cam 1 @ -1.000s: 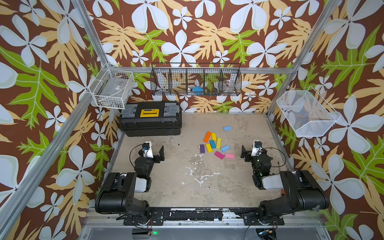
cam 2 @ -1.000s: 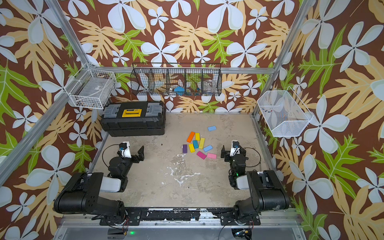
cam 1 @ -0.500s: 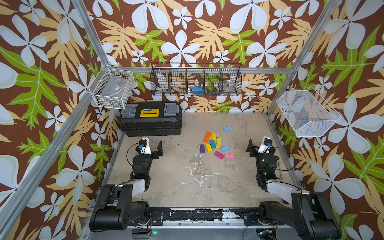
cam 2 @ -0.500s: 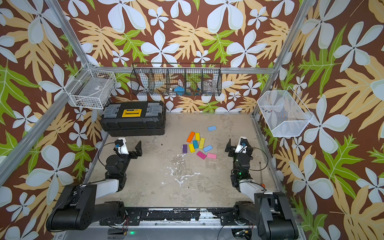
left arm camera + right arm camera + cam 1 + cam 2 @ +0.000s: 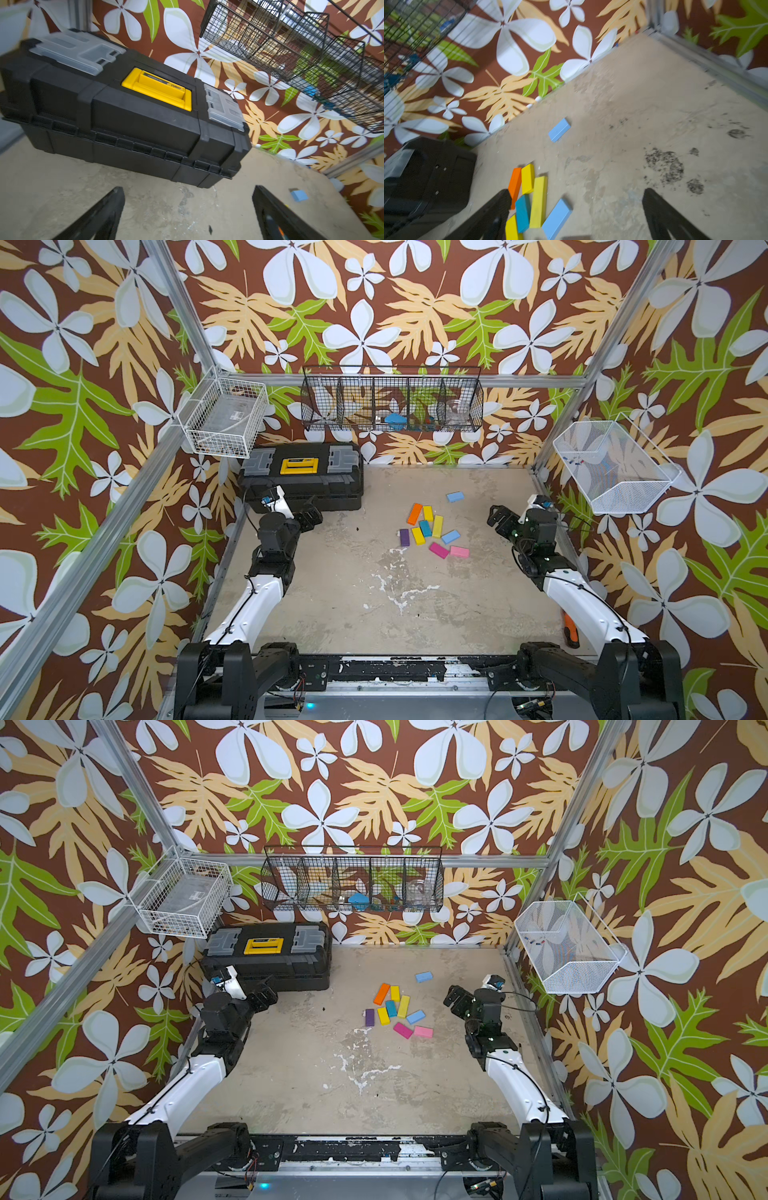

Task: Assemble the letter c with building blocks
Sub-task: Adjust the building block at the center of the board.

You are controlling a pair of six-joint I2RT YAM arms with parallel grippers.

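Looking in both top views, I see the building blocks clustered on the table, between left gripper and right gripper. Left wrist: jaws wide apart, facing the toolbox. Right wrist: jaws spread too, holding nothing, blocks near one finger.

The blocks are lying flat in a loose bunch between the two grippers, nearer the right gripper than the left gripper. Both grippers are hanging open and holding nothing. The pink block is lying on the bunch's right-gripper side, just beside the magenta block. The purple block is lying on the side facing the left gripper. One blue block is lying apart from the bunch. The toolbox is sitting near the left gripper.
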